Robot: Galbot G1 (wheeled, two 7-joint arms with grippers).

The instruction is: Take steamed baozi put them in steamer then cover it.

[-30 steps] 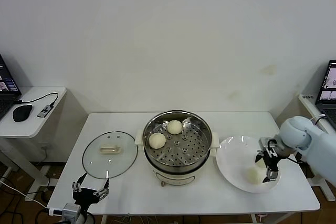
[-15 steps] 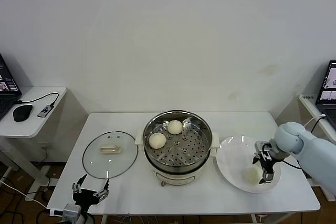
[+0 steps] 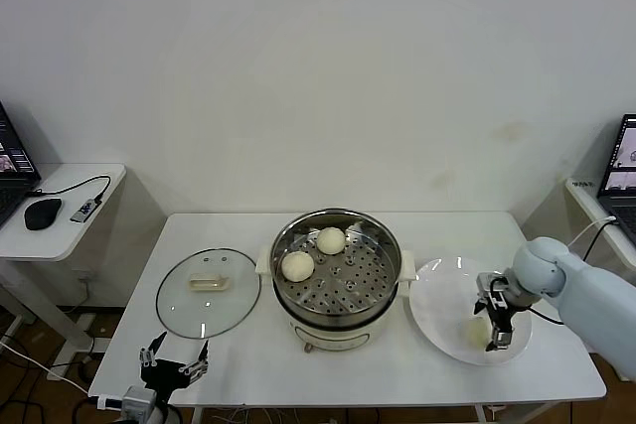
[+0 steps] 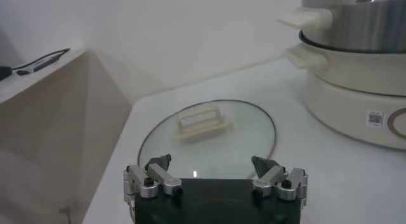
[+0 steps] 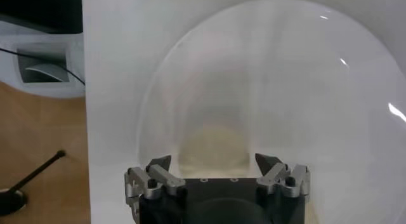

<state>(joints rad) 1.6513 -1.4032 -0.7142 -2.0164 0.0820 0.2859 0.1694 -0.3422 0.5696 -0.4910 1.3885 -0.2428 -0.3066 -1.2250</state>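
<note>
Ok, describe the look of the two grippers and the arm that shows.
The right arm has smooth, rounded pale blue-white shells and a thin black cable by the wrist. The right gripper and the left gripper match: a black body, silver metal knuckles with screws, and dark pointed fingertips.

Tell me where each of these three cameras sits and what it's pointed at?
Head view: high up, looking down at the table, steamer and both arms.
Left wrist view: behind the open left gripper, facing the glass lid.
Right wrist view: behind the open right gripper, facing a baozi on the plate.
Head and left wrist share lid and steamer.
</note>
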